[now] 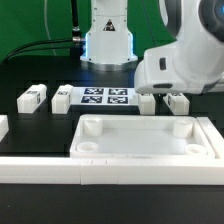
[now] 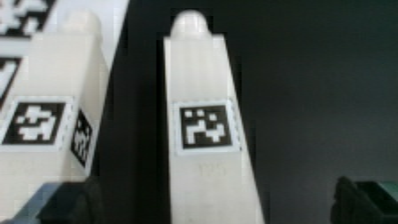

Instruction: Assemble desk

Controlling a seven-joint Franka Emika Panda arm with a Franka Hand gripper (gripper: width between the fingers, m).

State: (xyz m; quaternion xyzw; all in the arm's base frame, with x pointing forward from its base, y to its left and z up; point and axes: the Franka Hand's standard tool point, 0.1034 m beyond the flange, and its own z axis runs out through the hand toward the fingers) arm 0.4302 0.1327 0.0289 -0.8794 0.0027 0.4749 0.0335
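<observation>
White plastic lies all over the black table (image 1: 30, 135), and as far as I can see none of it is joined yet. The desk top (image 1: 145, 140) sits rim-up near the front, just behind the low border wall (image 1: 40, 172), and the corner sockets I can see look empty.

Four legs lie loose in a row behind it. The first leg (image 1: 33, 97) is far over on the exterior view's left. The second leg (image 1: 62, 98) lies just beside the marker board (image 1: 105, 97). The third leg (image 1: 147, 102) and fourth leg (image 1: 178, 100) are on the board's other side. A white scrap at the exterior view's left edge is cut off, and I can't tell what it is.

The arm (image 1: 185, 55) leans in over the pair on the exterior view's right. In the wrist view the gripper (image 2: 210, 203) hangs with its jaws spread fully wide and nothing in them. The middle leg (image 2: 205, 120) runs lengthwise in line between the fingertips, tag up. The neighbouring leg (image 2: 54, 110) lies close beside it, with a dark gap between them. Whether the fingers are down around that leg or above it, I can't tell.

So I'd say this is the very start, with the gripper lined up for a first pick. Every leg is yet to be lifted, carried to a socket and fixed in.
</observation>
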